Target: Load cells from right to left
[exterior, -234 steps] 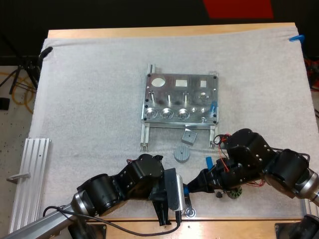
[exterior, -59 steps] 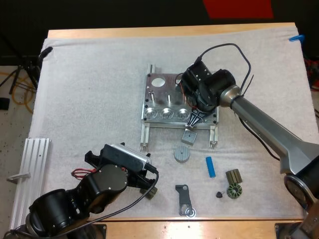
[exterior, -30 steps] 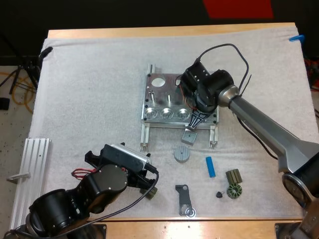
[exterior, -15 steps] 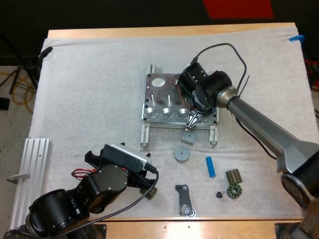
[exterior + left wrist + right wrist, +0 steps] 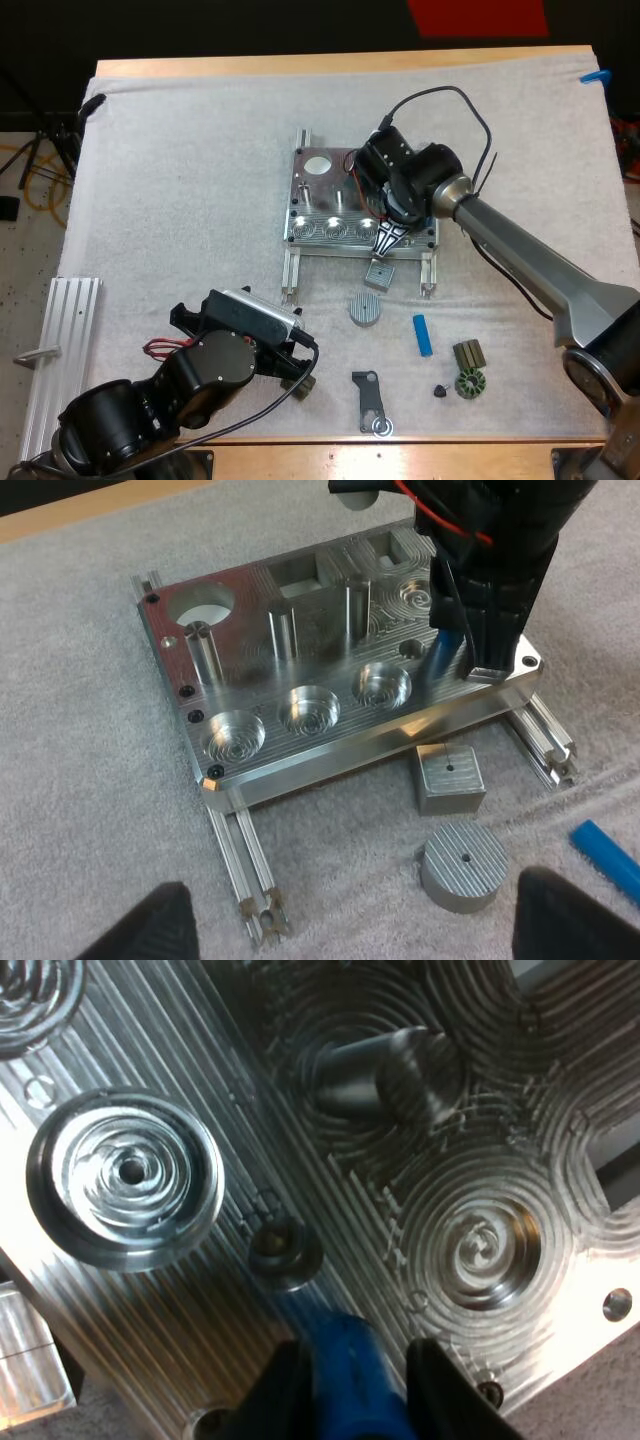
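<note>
Fixture (image 5: 318, 200): silver, concentric-ring and ribbed milling marks. Held cell (image 5: 345, 1375): bright blue. Loose cell (image 5: 423, 335): blue. Right pincer (image 5: 391, 238): black. Mat (image 5: 180, 150): white.

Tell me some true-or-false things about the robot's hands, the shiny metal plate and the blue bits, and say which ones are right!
1. The right hand holds a blue cell over the metal fixture. True.
2. The left hand is squeezing a blue cell. False: it is open and holds nothing.
3. A second blue cell lies on the mat. True.
4. The round grey disc sits on top of the metal fixture. False: it lies on the mat, just off the fixture's near edge.
</note>
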You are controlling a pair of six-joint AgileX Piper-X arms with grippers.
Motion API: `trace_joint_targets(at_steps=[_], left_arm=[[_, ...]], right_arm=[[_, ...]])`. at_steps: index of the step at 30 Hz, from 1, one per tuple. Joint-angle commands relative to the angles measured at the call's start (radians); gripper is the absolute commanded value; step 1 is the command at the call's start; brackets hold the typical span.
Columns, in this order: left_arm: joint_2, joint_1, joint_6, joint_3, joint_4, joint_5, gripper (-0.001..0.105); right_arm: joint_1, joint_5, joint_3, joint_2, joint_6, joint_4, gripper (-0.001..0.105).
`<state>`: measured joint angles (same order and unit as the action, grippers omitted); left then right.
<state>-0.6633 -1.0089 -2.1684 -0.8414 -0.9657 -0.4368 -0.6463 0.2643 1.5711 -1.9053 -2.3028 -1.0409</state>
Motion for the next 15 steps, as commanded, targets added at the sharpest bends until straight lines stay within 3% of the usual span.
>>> trace_joint_targets(at_steps=[1,15], left_arm=[[0.005,0.0,-0.004,-0.005,0.001,-0.023,0.065],[0.005,0.0,-0.004,-0.005,0.001,-0.023,0.065]], right_arm=[[0.018,0.128,-0.003,-0.015,-0.013,0.011,0.017],[0.018,0.19,-0.003,-0.015,-0.005,-0.008,0.017]])
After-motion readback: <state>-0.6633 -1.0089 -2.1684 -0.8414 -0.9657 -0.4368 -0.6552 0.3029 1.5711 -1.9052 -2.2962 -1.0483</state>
